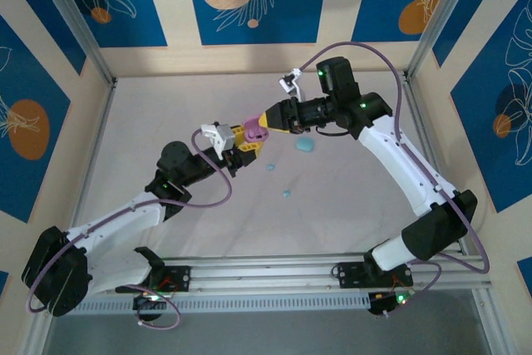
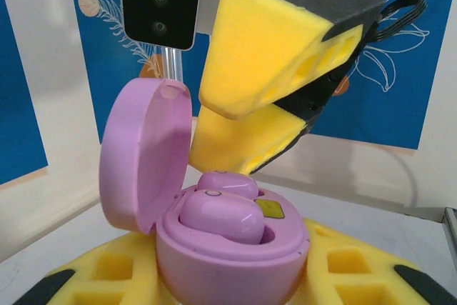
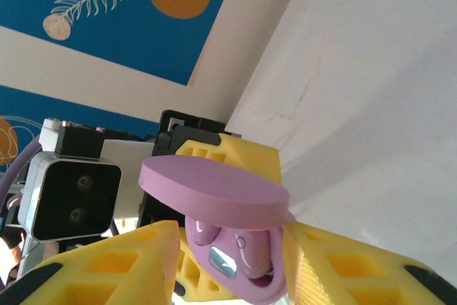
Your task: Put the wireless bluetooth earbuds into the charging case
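A pink charging case [image 2: 228, 255] stands open with its lid [image 2: 139, 155] hinged up to the left. My left gripper [image 2: 232, 283] is shut on its base. Two pink earbuds sit in its wells, one in front [image 2: 218, 216] and one behind [image 2: 227, 182]. My right gripper [image 3: 228, 248] is open, its yellow fingers [image 2: 275, 41] just above and behind the case mouth, holding nothing. From above, both grippers meet at the case [image 1: 255, 132] over mid-table. Two tiny light blue earbuds [image 1: 270, 167] [image 1: 286, 193] lie loose on the table.
A light blue pebble-shaped case [image 1: 305, 145] rests on the white tabletop just right of the grippers, under the right arm. Aluminium frame posts [image 1: 100, 72] and patterned walls close in the workspace. Open tabletop lies to the left and at the back.
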